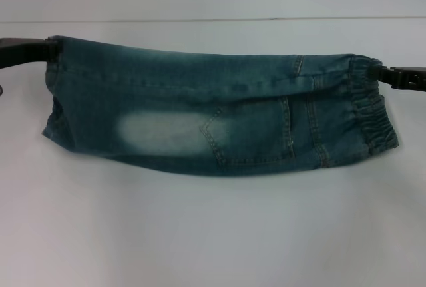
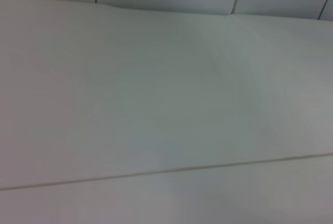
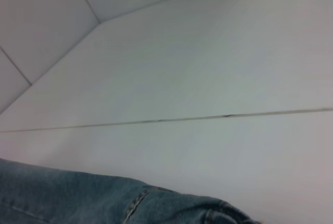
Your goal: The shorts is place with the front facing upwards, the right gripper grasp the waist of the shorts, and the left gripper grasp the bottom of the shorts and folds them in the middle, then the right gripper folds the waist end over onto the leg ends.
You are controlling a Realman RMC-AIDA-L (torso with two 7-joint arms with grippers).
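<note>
The shorts (image 1: 219,117) hang stretched across mid-frame above the white worktop (image 1: 213,234), left gripper (image 1: 30,52) clamped on the leg hem, right gripper (image 1: 403,77) on the waistband. Lower both evenly, keeping the fold edge taut.
</note>
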